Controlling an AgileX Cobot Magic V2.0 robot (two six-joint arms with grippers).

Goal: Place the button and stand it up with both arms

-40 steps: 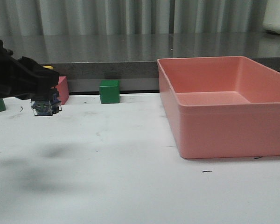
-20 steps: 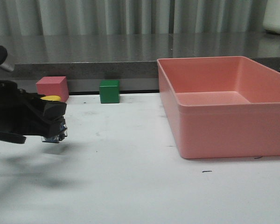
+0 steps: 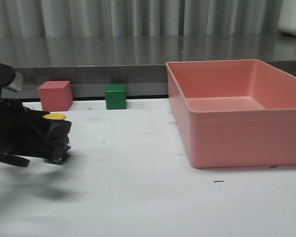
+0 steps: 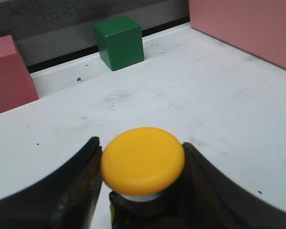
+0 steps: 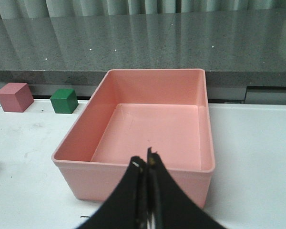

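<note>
The button [image 3: 55, 117] stands upright, yellow cap up, with its clear base [image 3: 64, 148] low over the white table at the left. My left gripper [image 3: 53, 134] is opening around its black body. In the left wrist view the yellow cap [image 4: 143, 160] fills the gap between the two black fingers [image 4: 78, 183]. A shadow lies on the table under it; I cannot tell whether the base touches. My right gripper [image 5: 146, 161] is shut on nothing, in front of the pink bin [image 5: 100, 181]. It is out of the front view.
A pink cube [image 3: 55, 95] and a green cube [image 3: 115, 96] sit at the table's back edge, behind the button. The large pink bin [image 3: 232, 136] takes up the right half. A grey ledge runs along the back.
My left gripper has come down with the button, from the pink cube's height to just over the table, and slightly nearer the camera. The cubes and bin have not moved.
</note>
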